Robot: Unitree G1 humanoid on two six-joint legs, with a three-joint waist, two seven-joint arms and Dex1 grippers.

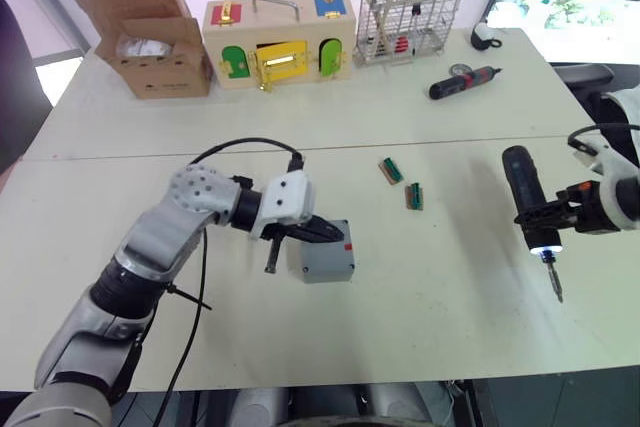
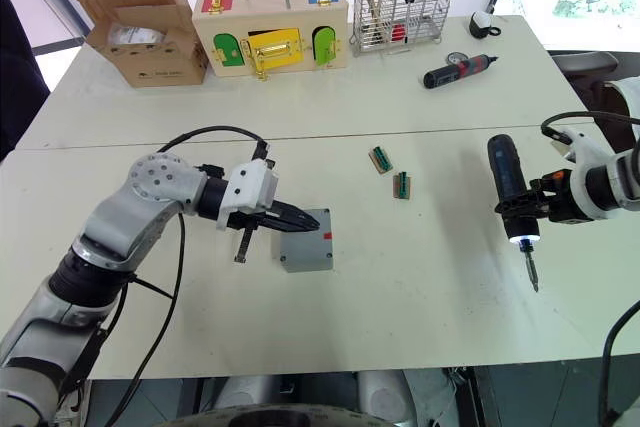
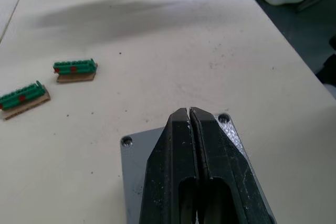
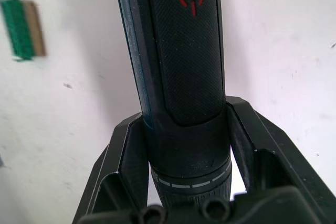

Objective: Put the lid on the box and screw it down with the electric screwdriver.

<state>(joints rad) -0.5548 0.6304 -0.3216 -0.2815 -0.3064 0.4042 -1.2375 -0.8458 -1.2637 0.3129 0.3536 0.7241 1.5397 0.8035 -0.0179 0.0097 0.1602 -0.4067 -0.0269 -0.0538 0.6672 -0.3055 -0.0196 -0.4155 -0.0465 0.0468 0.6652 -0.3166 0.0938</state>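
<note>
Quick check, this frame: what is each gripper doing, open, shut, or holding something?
Left gripper: shut, empty, fingertips over the lid on the box.
Right gripper: shut on the electric screwdriver, bit pointing down.

White table [image 1: 300, 117], seam across middle; bright window [image 1: 570, 12] behind far right corner; pale wall.
</note>
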